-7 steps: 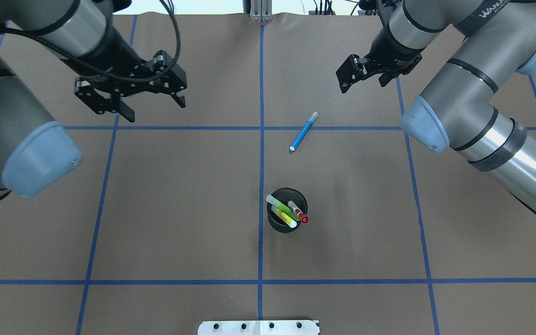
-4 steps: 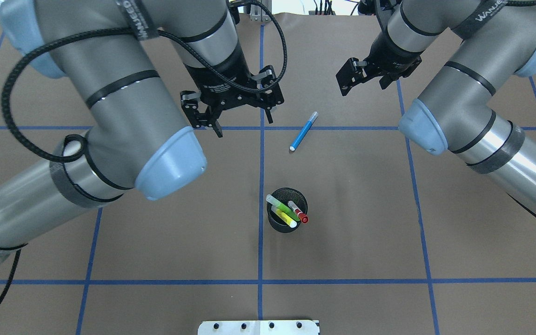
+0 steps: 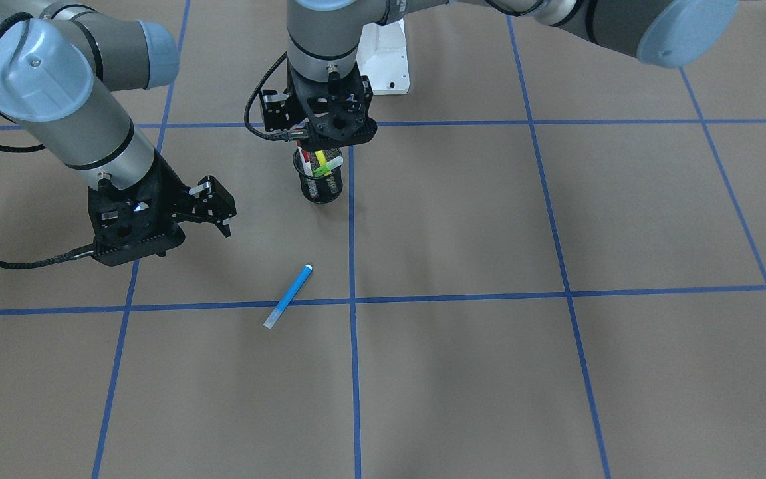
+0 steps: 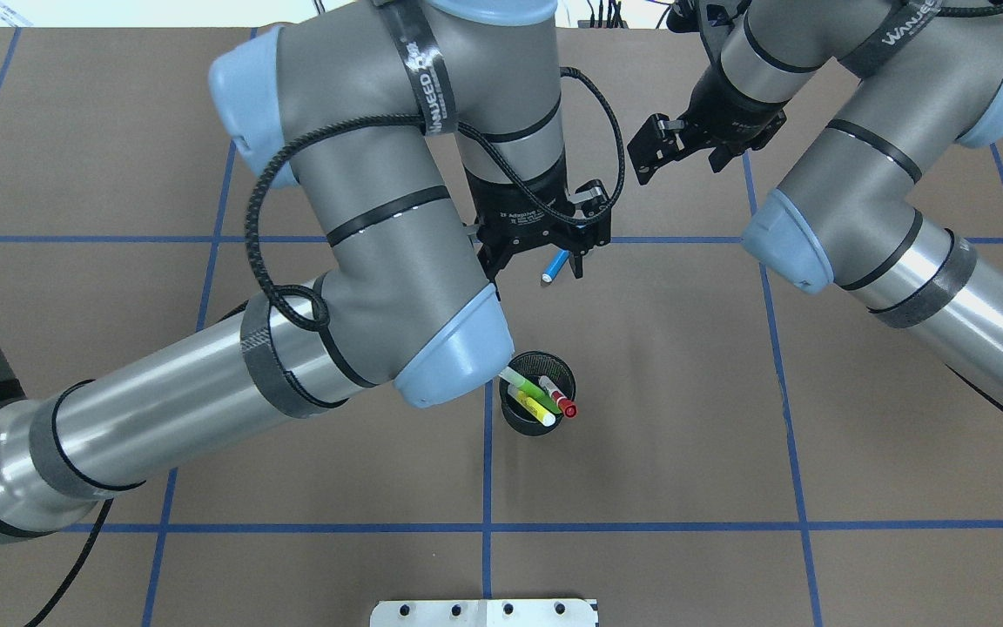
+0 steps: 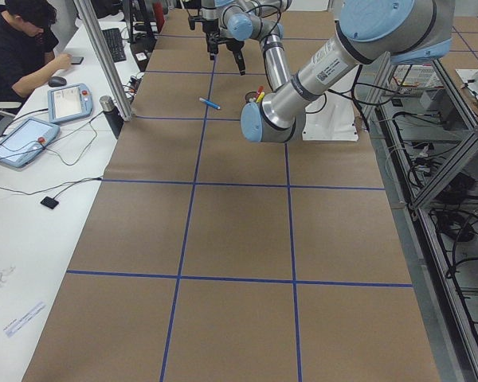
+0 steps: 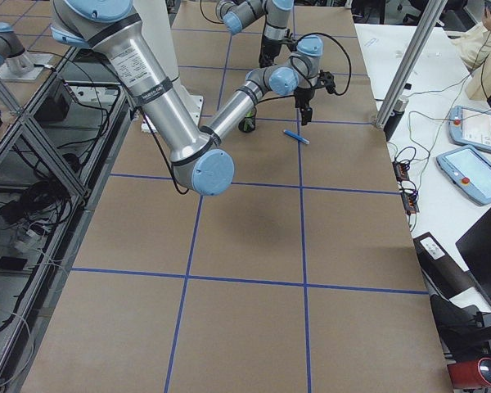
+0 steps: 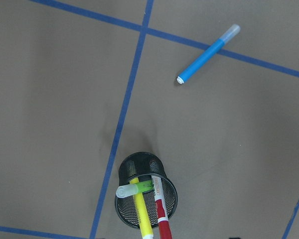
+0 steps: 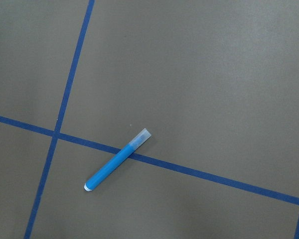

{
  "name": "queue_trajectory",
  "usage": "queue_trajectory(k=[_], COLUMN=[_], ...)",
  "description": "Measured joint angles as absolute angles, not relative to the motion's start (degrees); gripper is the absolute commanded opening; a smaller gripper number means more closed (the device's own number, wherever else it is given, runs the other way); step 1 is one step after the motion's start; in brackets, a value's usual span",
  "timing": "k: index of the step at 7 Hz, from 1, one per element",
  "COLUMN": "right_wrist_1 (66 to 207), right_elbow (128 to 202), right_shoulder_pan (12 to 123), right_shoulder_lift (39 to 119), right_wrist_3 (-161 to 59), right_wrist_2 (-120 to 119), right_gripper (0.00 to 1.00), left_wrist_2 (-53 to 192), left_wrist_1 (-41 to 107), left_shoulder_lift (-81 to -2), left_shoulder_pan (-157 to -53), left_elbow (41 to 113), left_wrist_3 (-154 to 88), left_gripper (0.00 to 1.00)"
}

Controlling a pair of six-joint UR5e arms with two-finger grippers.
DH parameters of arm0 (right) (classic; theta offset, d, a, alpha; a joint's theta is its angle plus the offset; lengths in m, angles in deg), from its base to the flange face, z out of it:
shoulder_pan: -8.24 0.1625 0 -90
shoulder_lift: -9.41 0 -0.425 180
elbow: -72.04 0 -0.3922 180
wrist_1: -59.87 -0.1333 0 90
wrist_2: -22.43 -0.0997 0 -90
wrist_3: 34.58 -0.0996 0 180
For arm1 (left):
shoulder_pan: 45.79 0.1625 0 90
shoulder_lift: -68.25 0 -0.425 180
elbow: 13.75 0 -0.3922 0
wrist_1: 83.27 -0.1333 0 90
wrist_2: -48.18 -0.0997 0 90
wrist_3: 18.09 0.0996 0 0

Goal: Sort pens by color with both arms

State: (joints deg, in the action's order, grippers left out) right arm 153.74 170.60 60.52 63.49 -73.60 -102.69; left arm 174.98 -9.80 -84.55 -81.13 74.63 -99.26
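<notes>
Left claw (image 4: pixel 538 261), spread wide, has swung in toward the blue pen (image 4: pixel 556 266); right claw (image 4: pixel 676 161) stays spread.

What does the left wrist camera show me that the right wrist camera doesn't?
Only the left wrist view: the black mesh cup with the green pen, yellow pen and red pen standing in it. Only the right wrist view: nothing extra. Both: the blue pen lying on the brown table across a blue tape line.
</notes>
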Motion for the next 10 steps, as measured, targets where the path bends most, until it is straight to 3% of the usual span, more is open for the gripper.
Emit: queue_trajectory(k=[3,10], right_wrist_1=[155.5,155.7], right_elbow=[170.8,172.1], right_shoulder_pan=[60.3,59.0], right_shoulder_lift=[63.2,63.7], right_wrist_3=[-73.6,-73.8], right_wrist_2=[-102.2,-99.6], right_gripper=[0.98,0.99], left_wrist_2=[175.0,174.9], left_wrist_1=[-3.2,-1.8], left_shoulder_lift=[-84.4,-83.2], left_shoulder_pan=[-78.3,-72.2], left_elbow=[69.9,68.3], left_wrist_3=[-107.6,-114.0], left_gripper=[0.81,0.74])
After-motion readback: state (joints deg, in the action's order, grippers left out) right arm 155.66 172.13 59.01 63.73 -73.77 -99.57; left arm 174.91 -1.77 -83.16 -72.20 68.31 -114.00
